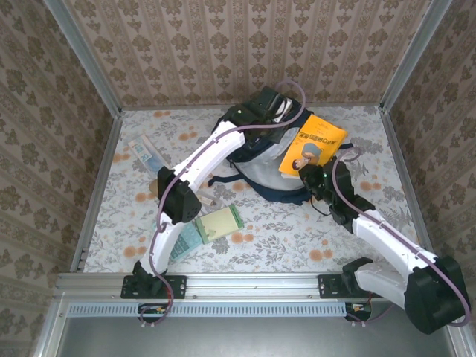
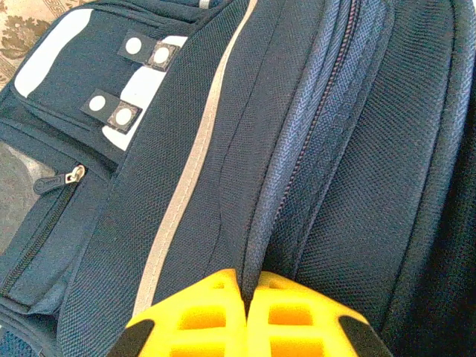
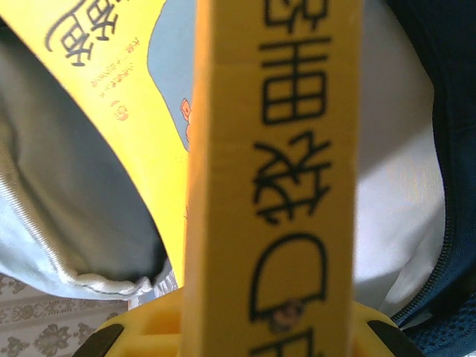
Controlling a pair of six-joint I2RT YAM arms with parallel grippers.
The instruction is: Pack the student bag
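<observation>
The student bag (image 1: 260, 169), dark navy with a pale lining, lies at the back middle of the table with its mouth facing right. My left gripper (image 1: 266, 104) is at the bag's top edge. In the left wrist view it (image 2: 248, 282) is shut on a fold of navy fabric (image 2: 297, 149) beside the zipper. My right gripper (image 1: 309, 173) is shut on the spine of a yellow book (image 1: 312, 143), which tilts over the bag's open mouth. In the right wrist view the spine (image 3: 275, 171) stands upright between the jaws (image 3: 269, 316), with the grey lining (image 3: 67, 208) behind it.
A green notebook (image 1: 218, 222) and a teal pad (image 1: 186, 242) lie on the floral tabletop near the left arm's base. A white and blue item (image 1: 149, 158) lies at the left. Patterned walls enclose the table on three sides.
</observation>
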